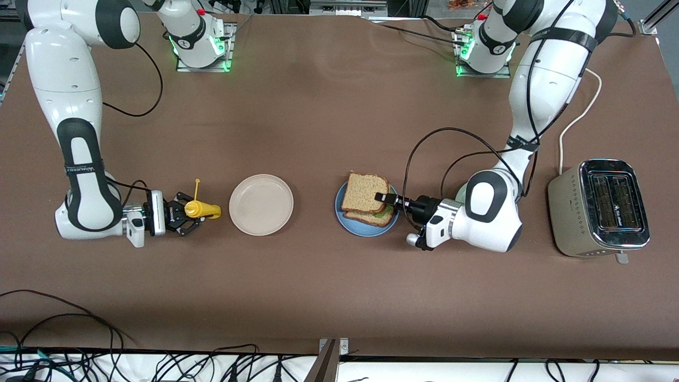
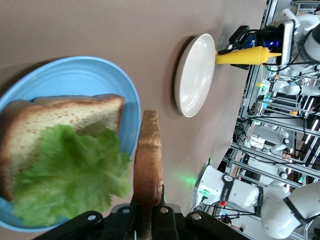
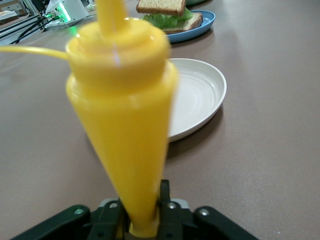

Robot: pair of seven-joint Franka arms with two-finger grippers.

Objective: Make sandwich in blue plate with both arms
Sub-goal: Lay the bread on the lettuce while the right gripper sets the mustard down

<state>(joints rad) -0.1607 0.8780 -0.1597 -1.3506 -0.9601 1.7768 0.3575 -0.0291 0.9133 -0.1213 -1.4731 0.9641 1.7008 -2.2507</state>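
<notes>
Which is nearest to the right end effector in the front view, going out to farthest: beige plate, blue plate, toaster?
1. Beige plate, just beside the right end effector and its yellow bottle.
2. Blue plate, mid-table, under the sandwich.
3. Toaster, at the left arm's end.

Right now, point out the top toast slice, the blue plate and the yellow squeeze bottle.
top toast slice (image 1: 363,192): front view, upper face.
blue plate (image 1: 366,229): front view, bare rim.
yellow squeeze bottle (image 3: 122,130): right wrist view, body.

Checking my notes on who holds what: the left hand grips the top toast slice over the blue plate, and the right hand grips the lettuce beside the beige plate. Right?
Not quite. The right hand grips a yellow bottle, not lettuce, as the right wrist view shows. The lettuce lies on the bottom slice on the blue plate. The rest stands.
</notes>
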